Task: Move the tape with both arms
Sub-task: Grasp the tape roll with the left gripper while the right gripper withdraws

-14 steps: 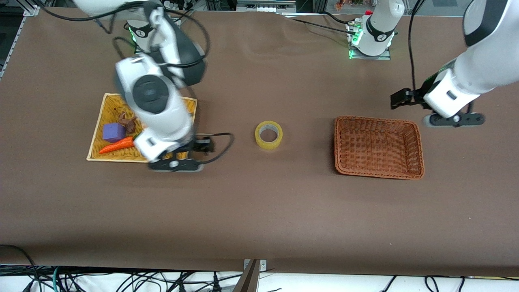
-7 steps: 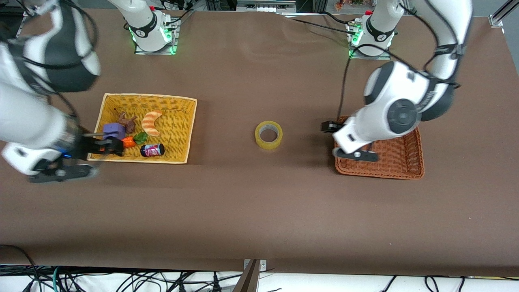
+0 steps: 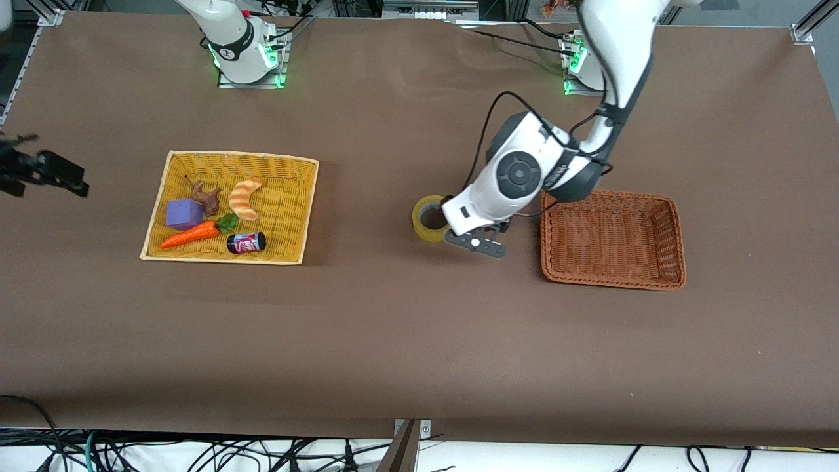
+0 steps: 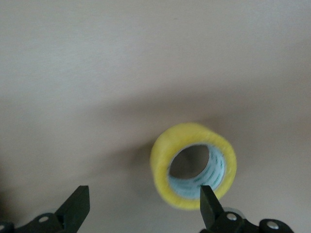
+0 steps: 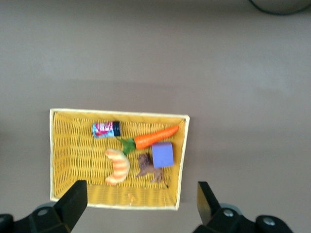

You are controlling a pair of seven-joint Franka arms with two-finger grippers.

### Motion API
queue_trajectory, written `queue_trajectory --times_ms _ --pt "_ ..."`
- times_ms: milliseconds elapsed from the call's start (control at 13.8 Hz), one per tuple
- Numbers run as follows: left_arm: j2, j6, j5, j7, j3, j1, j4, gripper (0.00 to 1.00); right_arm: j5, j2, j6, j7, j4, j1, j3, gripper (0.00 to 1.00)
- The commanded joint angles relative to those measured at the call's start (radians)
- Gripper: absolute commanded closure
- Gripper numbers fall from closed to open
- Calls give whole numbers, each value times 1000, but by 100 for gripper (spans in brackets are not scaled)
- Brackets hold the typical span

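Left gripper (image 4: 141, 208) newly over flat-lying tape (image 3: 427, 218), hole upward, fingers apart.

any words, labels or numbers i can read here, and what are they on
None can be read as text.
The can in the yellow basket: pink and white label, print too small and blurred to read.
The tape: greenish marks on the inner core, too blurred to read.
Each arm base: a small round mark, not readable.
The left gripper is open over the tape; the right gripper is open high to the left of the yellow basket.
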Motion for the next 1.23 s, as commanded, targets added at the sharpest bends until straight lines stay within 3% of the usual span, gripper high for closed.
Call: queue_trajectory --times_ms 0,436,581,654,1162 --pt "86 66 -12 16 11 -29 29 0 5 -144 56 -17 -193 -29 4 0" --pt "164 80 20 29 20 -81 26 3 8 -100 47 -34 -165 -34 21 0" --pt "166 101 70 27 18 -79 21 83 11 -81 47 -37 -143 -32 22 0" --pt "163 101 73 10 18 -84 23 98 12 -80 47 -37 -142 -32 22 0" --pt "98 26 87 20 43 -69 32 100 11 -66 50 -34 -140 -26 22 0"
